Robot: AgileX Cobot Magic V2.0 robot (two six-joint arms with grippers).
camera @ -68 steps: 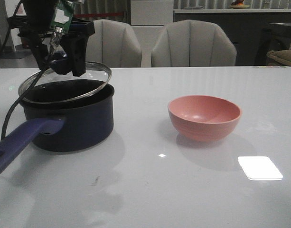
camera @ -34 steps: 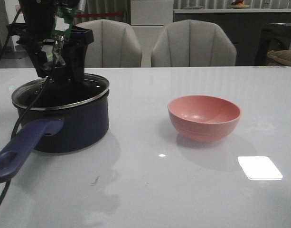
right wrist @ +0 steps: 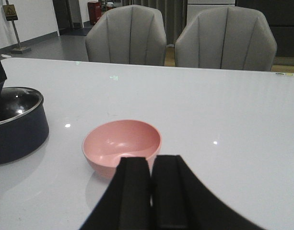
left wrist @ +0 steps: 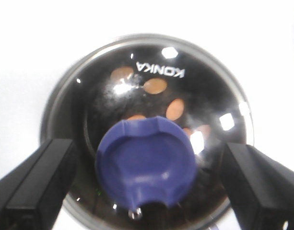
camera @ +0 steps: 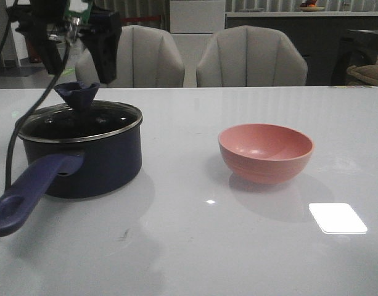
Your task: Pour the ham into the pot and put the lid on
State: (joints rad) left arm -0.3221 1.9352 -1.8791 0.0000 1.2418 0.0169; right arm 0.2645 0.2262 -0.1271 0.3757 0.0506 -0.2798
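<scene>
The dark navy pot (camera: 96,166) stands at the table's left, its purple-blue handle (camera: 28,185) pointing toward the front. The glass lid (camera: 108,117) sits flat on the pot, its blue knob (camera: 76,94) upright. My left gripper (camera: 78,58) is open and empty, a little above the knob. In the left wrist view the knob (left wrist: 144,163) lies between the spread fingers (left wrist: 46,177), and several ham slices (left wrist: 155,86) show through the lid (left wrist: 204,91). My right gripper (right wrist: 151,163) is shut and empty, near the pink bowl (right wrist: 122,142), which looks empty.
The pink bowl (camera: 266,152) stands right of the table's centre. Two grey chairs (camera: 250,55) stand behind the far edge. A bright light patch (camera: 337,217) lies on the table at the front right. The pot (right wrist: 17,134) also shows in the right wrist view.
The lid came down from a tilt onto the pot's rim. My left gripper then let go of the knob and rose above it.
</scene>
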